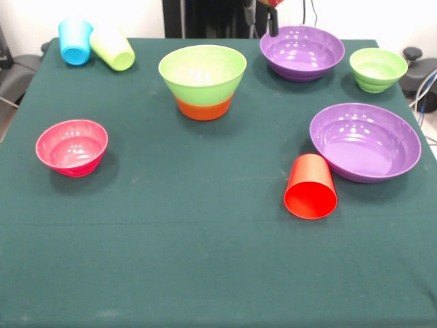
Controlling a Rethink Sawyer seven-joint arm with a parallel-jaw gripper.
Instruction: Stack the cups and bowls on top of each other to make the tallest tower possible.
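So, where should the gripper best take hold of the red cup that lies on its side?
Probably by the rim of the red cup: its open mouth faces the table's near edge, so come from there, one of the jaws inside, one outside. The purple bowl crowds its side.

Single front view only. Placed across the bench [205, 260] from the robot, facing its pedestal at the top edge. Raised and tilted downward, so nearly the whole green-covered bench top fills the frame. Set at moderate range: near edge at the bottom, far edge near the top. Pincer [272, 24] barely entering from above.
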